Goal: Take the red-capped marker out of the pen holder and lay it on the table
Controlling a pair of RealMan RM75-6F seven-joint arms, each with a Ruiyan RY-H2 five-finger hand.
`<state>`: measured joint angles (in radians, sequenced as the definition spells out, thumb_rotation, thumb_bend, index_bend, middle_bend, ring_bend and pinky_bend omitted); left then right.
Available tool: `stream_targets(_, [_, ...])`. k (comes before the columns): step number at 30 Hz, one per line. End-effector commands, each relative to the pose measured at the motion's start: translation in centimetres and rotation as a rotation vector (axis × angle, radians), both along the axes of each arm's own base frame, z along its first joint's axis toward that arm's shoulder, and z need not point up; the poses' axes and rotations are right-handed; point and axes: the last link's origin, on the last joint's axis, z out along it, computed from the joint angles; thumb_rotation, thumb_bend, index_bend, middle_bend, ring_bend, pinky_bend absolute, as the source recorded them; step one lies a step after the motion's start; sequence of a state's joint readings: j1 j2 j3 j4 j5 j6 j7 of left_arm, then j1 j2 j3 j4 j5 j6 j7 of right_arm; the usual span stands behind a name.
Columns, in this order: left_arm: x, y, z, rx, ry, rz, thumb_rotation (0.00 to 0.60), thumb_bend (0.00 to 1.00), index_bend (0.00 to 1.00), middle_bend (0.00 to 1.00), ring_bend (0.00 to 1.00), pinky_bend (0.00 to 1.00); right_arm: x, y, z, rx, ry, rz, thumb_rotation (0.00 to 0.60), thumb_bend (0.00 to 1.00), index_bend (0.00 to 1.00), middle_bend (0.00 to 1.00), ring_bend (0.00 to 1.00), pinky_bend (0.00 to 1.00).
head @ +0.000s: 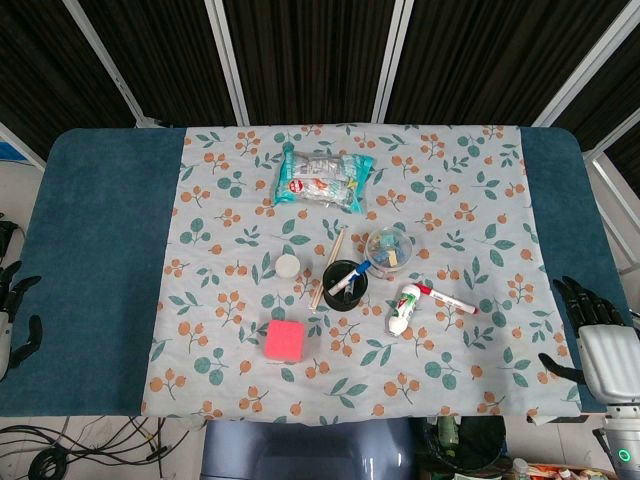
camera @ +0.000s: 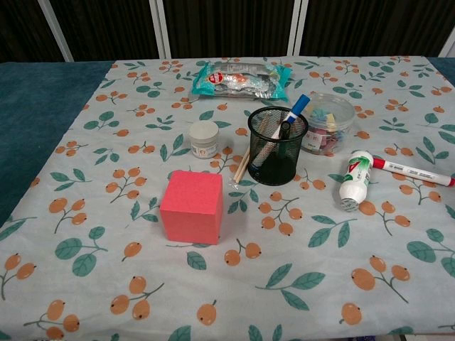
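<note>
The red-capped marker [head: 447, 298] [camera: 409, 171] lies flat on the flowered cloth, right of a white bottle [head: 402, 309] [camera: 353, 180]. The black mesh pen holder [head: 346, 285] [camera: 277, 148] stands upright mid-table with a blue-capped marker [head: 352, 275] [camera: 295, 110] leaning in it. In the head view my right hand [head: 592, 340] hangs at the table's near right edge, fingers spread, holding nothing, well clear of the marker. My left hand [head: 14, 318] shows at the far left edge, off the table, fingers apart and empty. Neither hand shows in the chest view.
A pink cube [head: 285, 340] [camera: 191, 205] sits in front of the holder. A small white jar [head: 288, 265] [camera: 204, 138], wooden sticks [head: 329, 266], a clear tub [head: 389, 247] [camera: 325, 121] and a snack bag [head: 322, 181] [camera: 241, 78] lie around and behind it.
</note>
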<state>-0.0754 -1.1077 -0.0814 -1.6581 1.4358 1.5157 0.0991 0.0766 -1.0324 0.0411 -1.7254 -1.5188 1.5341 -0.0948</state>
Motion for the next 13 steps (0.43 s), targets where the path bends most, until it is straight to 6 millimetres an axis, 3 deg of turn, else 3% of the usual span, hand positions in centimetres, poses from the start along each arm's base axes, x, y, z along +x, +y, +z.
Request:
stream_targets(1, [0.05,-0.05,-0.04,-0.002,0.002,-0.006,0.600,0.54,0.20,0.04,0.01,0.00,-0.80,1.18,-0.69,-0.005,0.010,-0.010,0.600,0.07,0.10,0.11,0.15,0.21])
stream_targets(13, [-0.51,0.13,0.35,0.006,0.010,-0.006,0.600,0.54,0.20,0.04,0.01,0.00,-0.63,1.16,-0.41,-0.057,0.005,0.006,0.600,0.07,0.10,0.11,0.15,0.21])
